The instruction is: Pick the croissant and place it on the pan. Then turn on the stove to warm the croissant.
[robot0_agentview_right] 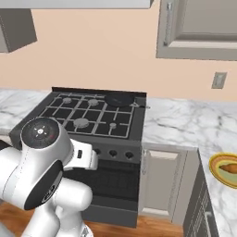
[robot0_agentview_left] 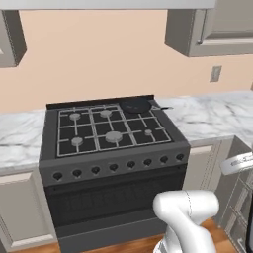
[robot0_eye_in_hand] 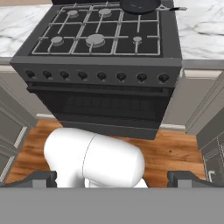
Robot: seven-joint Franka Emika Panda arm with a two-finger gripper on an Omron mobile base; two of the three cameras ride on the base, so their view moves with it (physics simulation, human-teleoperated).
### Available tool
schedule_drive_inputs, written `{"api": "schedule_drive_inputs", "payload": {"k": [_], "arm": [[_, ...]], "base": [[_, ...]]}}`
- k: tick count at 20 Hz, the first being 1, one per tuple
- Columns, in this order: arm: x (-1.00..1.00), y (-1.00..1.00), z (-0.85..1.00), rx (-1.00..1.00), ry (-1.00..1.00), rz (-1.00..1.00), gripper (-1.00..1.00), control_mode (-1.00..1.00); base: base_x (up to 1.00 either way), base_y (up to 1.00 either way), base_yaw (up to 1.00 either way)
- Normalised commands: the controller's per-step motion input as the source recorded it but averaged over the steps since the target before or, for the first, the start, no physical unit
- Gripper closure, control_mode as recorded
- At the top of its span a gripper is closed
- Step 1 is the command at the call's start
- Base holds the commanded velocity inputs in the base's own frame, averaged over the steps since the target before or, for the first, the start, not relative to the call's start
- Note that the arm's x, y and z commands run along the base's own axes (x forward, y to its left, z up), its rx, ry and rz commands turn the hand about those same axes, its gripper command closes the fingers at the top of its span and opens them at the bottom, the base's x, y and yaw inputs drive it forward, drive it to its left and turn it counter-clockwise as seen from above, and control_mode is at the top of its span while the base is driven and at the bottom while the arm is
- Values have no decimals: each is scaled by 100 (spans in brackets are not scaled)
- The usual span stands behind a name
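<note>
Marble worktop [robot0_agentview_right: 180, 122] runs either side of the stove [robot0_agentview_left: 111, 148], peach wall behind, wood floor below. The pan [robot0_agentview_left: 136, 105] sits on the back right burner. The croissant [robot0_agentview_right: 228, 168] lies, I think, in a yellow dish [robot0_agentview_right: 216, 172] (far right worktop). Jaws spread wide, holding nothing, fingertips [robot0_eye_in_hand: 43, 178] well apart

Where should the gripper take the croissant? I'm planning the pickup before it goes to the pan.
Across the croissant's thick middle, coming straight down from above: it lies flat in a shallow yellow dish on the counter, so its sides are walled in.
</note>
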Motion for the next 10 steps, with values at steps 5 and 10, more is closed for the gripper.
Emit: {"api": "schedule_drive_inputs", "payload": {"k": [5,10], "arm": [[0,0,0,0,0,0,-100,100],[0,0,0,0,0,0,-100,100]], "base": [[11,-24,-15],[10,-45,-8]]}}
